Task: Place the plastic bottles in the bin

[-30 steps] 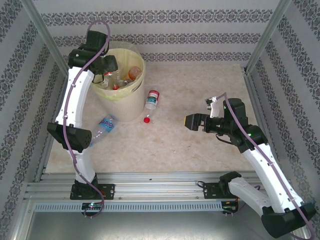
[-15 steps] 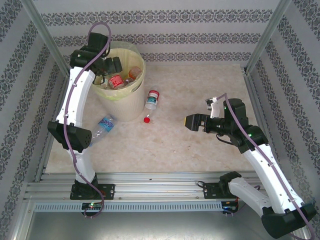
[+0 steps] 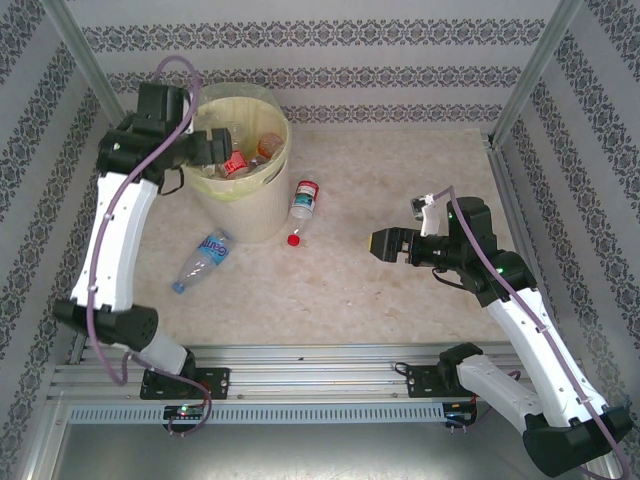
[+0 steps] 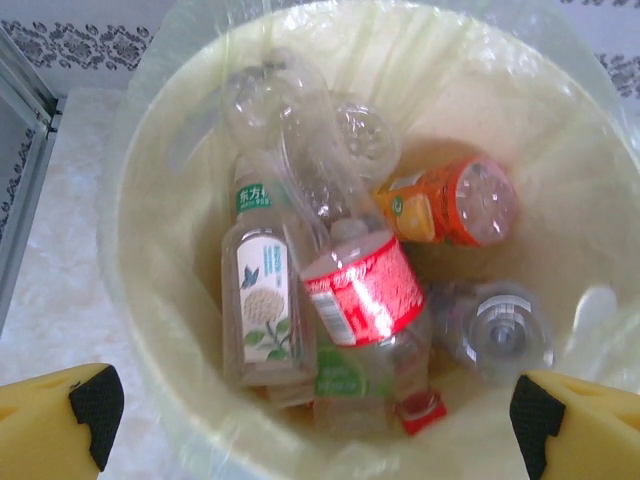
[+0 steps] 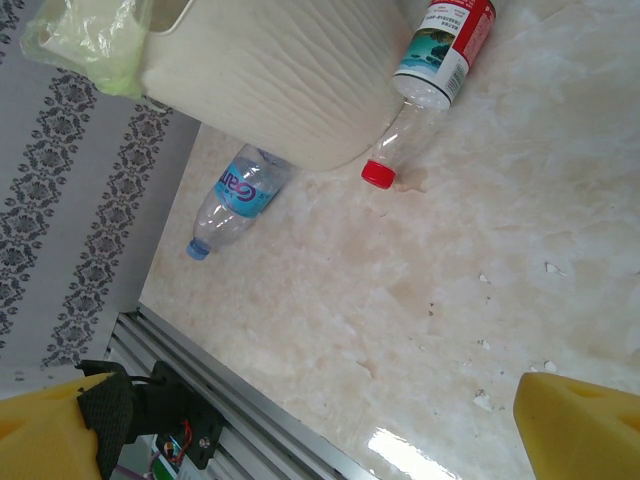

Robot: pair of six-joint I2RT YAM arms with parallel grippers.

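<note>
Red-capped bottle is lying just beside the bin, and the right gripper and left gripper are open.

Bin holds several bottles; two lie beside.

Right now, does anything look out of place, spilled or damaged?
A red-capped bottle and a blue-labelled bottle lie on their sides on the table outside the bin, the first just right of it, the second at its near left. The bin stands upright; no spill or damage shows.
</note>
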